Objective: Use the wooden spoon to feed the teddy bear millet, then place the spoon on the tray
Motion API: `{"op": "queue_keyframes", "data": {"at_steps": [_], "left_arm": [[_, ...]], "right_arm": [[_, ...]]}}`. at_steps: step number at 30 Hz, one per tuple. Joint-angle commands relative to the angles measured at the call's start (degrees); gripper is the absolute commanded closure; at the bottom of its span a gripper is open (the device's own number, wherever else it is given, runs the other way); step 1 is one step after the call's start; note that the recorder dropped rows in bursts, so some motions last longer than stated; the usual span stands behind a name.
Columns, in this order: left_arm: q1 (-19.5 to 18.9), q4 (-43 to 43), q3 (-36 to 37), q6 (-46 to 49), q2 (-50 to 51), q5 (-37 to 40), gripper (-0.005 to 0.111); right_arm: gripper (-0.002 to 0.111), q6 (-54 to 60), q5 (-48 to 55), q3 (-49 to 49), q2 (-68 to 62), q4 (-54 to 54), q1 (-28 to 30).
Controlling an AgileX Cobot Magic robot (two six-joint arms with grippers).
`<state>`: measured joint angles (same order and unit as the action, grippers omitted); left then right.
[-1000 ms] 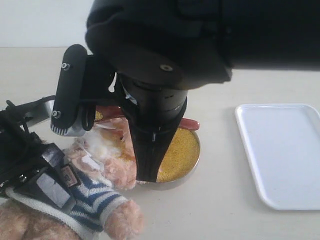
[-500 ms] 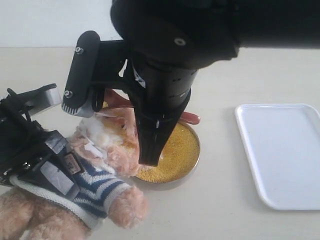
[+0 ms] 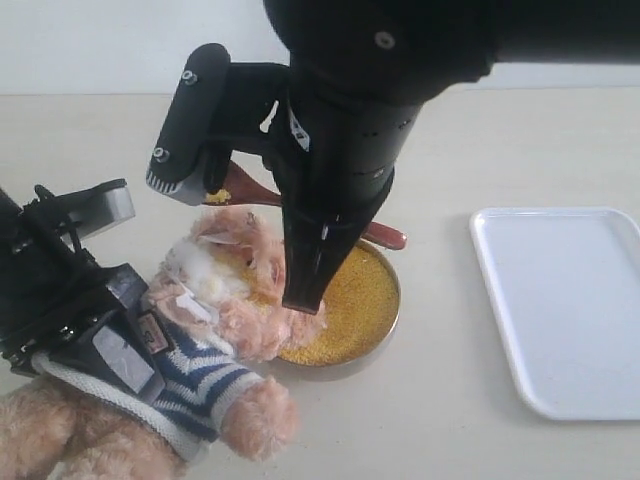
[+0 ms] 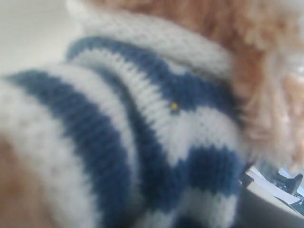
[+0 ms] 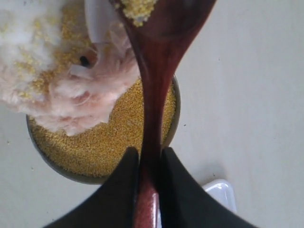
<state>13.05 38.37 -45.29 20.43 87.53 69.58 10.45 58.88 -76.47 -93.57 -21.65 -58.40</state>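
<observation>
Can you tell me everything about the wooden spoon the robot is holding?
The wooden spoon is dark reddish-brown and shiny, with a slim straight handle that widens into its scoop. A little heap of yellow millet sits in the scoop. The right gripper is clamped on the handle from both sides. The spoon hangs above the round metal bowl of grain, with its scoop end close beside the teddy bear and its fluffy face.

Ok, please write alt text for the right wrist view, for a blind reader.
The right gripper holds the spoon by its handle, some millet in its bowl, beside the bear's grain-dusted face. Under them sits a metal bowl of millet; a tray corner shows.
</observation>
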Motion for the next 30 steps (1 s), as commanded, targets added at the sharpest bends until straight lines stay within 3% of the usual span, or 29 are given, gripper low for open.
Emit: {"op": "queue_keyframes", "data": {"at_steps": [1, 19, 30], "left_arm": [[0.2, 1.2, -2.0, 0.3, -0.2, 0.4, 0.103], [0.2, 1.3, -2.7, -0.1, -0.2, 0.4, 0.103], [0.2, 1.2, -6.1, -2.1, -0.2, 0.4, 0.103]], "right_arm": [[0.109, 0.7, -1.0, -0.8, 0.3, 1.3, 0.6], [0.109, 2.4, 2.2, -4.2, -1.1, 3.0, 0.8], [0.109, 1.5, 5.0, -4.2, -1.1, -3.0, 0.8]]}}
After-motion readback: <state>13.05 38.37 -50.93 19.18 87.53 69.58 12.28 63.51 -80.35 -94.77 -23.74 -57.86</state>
